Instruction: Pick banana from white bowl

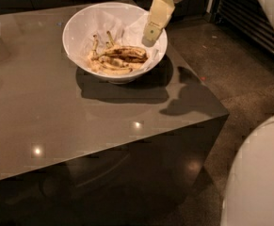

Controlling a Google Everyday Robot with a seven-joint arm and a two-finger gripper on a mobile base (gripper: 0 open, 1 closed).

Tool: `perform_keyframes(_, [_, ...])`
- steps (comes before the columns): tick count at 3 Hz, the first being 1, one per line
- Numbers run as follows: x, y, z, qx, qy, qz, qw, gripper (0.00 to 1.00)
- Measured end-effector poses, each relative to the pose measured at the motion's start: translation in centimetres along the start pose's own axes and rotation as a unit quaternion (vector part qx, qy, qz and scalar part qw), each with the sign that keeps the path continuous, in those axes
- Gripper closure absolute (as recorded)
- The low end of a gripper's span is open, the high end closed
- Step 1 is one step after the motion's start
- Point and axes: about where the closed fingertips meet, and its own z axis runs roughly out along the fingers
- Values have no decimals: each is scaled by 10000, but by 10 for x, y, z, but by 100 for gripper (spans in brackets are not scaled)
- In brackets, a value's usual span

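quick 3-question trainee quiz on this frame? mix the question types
1. True or false: the blotched banana lies inside the white bowl.
2. Where is the gripper? A) over the bowl's right side B) flat on the tabletop left of the bowl C) down by the floor
3. What does the bowl stand on?

Key: 1 true. 2 A. 3 the glossy grey table.
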Motion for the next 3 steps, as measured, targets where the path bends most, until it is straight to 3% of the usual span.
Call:
perform_keyframes(1, [-19, -4, 8, -53, -154, -88, 9998, 0])
perform_keyframes(3, [-54, -15, 31, -130, -73, -229, 9996, 0])
